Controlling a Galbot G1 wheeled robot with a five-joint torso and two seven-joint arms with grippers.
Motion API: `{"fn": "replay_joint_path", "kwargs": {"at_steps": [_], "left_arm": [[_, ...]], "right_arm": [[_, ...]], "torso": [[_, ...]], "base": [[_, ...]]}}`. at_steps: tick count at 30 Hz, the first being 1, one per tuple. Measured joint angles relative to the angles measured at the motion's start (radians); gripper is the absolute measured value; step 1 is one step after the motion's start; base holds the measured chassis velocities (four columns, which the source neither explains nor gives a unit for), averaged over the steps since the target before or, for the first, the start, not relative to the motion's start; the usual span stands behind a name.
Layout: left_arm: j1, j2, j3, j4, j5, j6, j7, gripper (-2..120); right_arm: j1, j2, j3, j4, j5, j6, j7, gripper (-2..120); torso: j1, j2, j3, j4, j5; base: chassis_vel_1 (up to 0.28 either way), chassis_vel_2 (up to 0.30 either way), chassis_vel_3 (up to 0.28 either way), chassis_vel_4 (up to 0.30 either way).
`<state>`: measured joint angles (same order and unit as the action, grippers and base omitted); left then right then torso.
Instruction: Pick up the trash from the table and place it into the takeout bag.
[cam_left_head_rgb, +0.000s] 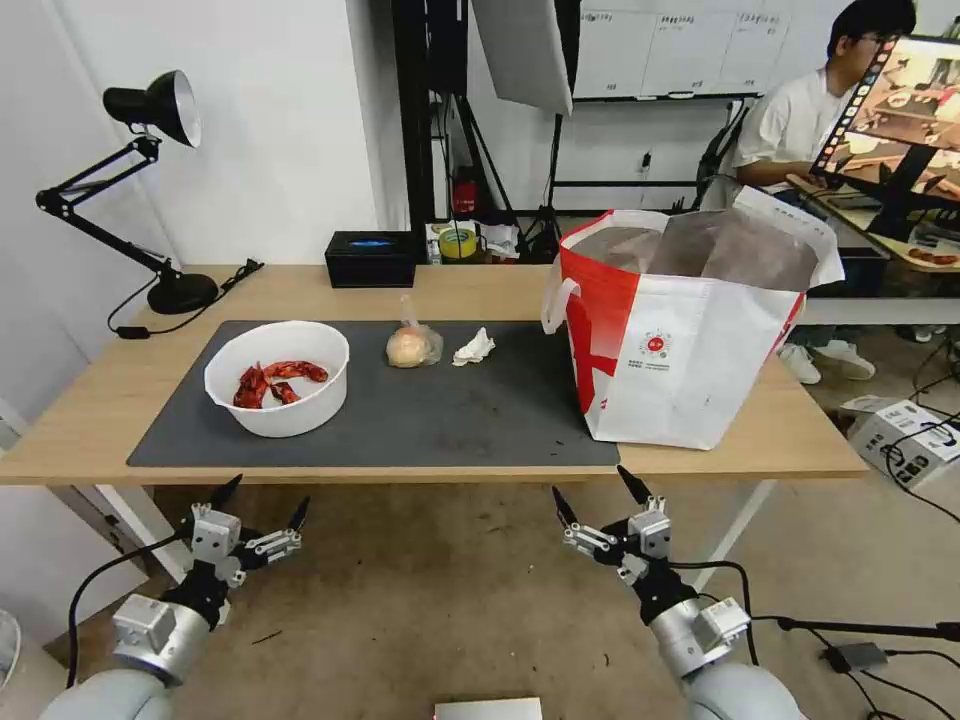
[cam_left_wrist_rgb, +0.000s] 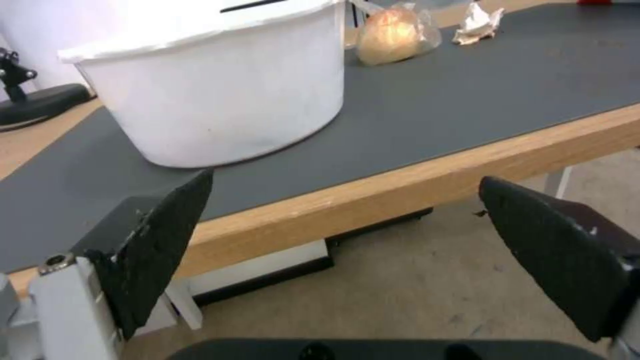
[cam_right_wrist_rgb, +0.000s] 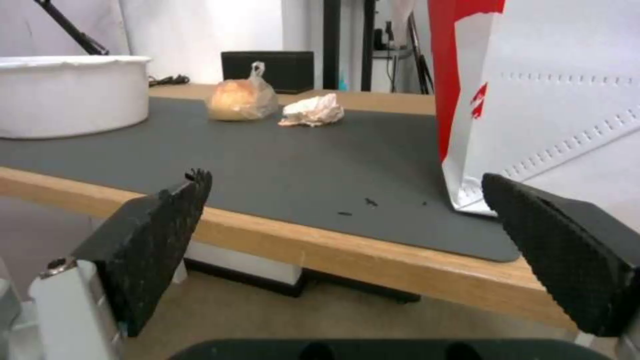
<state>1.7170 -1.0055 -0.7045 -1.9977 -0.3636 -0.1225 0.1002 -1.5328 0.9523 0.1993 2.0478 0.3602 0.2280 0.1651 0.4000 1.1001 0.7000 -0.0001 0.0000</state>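
Note:
On the table (cam_left_head_rgb: 90, 420) lies a dark grey mat (cam_left_head_rgb: 420, 420). A white round bowl (cam_left_head_rgb: 278, 377) (cam_left_wrist_rgb: 213, 95) (cam_right_wrist_rgb: 70, 92) with red food scraps sits at the mat's left. Behind its middle are a bagged round bun (cam_left_head_rgb: 412, 346) (cam_left_wrist_rgb: 390, 35) (cam_right_wrist_rgb: 239, 99) and a crumpled white tissue (cam_left_head_rgb: 474, 348) (cam_left_wrist_rgb: 478, 24) (cam_right_wrist_rgb: 312, 111). The white-and-red takeout bag (cam_left_head_rgb: 690, 340) (cam_right_wrist_rgb: 553, 100) stands open at the right. My left gripper (cam_left_head_rgb: 268, 508) (cam_left_wrist_rgb: 347, 227) hangs open below the table's front edge, under the bowl. My right gripper (cam_left_head_rgb: 593, 496) (cam_right_wrist_rgb: 347, 225) hangs open below the edge, near the bag.
A black desk lamp (cam_left_head_rgb: 150, 190) (cam_left_wrist_rgb: 33, 100) stands at the table's back left, and a black rectangular box (cam_left_head_rgb: 370, 258) (cam_right_wrist_rgb: 267, 70) at the back middle. Tripods and a person at a desk are behind the table. White boxes and cables lie on the floor at right.

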Motion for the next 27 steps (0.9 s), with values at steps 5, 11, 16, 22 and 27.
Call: {"fn": "replay_joint_path", "kwargs": {"at_steps": [5, 11, 16, 22, 27], "left_arm": [[0.002, -0.002, 0.001, -0.001, 0.000, -0.001, 0.000, 100], [0.002, -0.003, 0.001, -0.003, 0.000, -0.004, 0.000, 100], [-0.004, -0.001, 0.005, -0.003, 0.000, -0.004, -0.002, 100], [-0.005, -0.003, 0.009, -0.003, 0.000, -0.004, -0.003, 100], [-0.008, -0.003, 0.011, 0.001, 0.000, -0.004, -0.004, 100]], "right_arm": [[0.033, -0.019, -0.013, 0.018, 0.018, -0.016, 0.001, 100], [0.114, -0.042, -0.049, 0.036, 0.050, -0.050, 0.007, 100], [0.198, -0.066, -0.105, 0.042, 0.083, -0.091, 0.012, 100], [0.269, -0.091, -0.149, 0.042, 0.112, -0.123, -0.002, 100], [0.332, -0.115, -0.190, 0.033, 0.138, -0.150, -0.008, 100]], "torso": [[0.000, 0.000, 0.000, 0.0000, 0.0000], [0.000, 0.000, 0.000, 0.0001, 0.0000], [0.000, 0.000, 0.000, 0.0001, 0.0000], [0.000, 0.000, 0.000, 0.0000, 0.0000], [0.000, 0.000, 0.000, 0.0000, -0.0002]], "base": [[0.000, 0.000, 0.000, 0.000], [0.000, 0.000, 0.000, 0.000], [0.000, 0.000, 0.000, 0.000], [0.000, 0.000, 0.000, 0.000], [0.000, 0.000, 0.000, 0.000]]}}
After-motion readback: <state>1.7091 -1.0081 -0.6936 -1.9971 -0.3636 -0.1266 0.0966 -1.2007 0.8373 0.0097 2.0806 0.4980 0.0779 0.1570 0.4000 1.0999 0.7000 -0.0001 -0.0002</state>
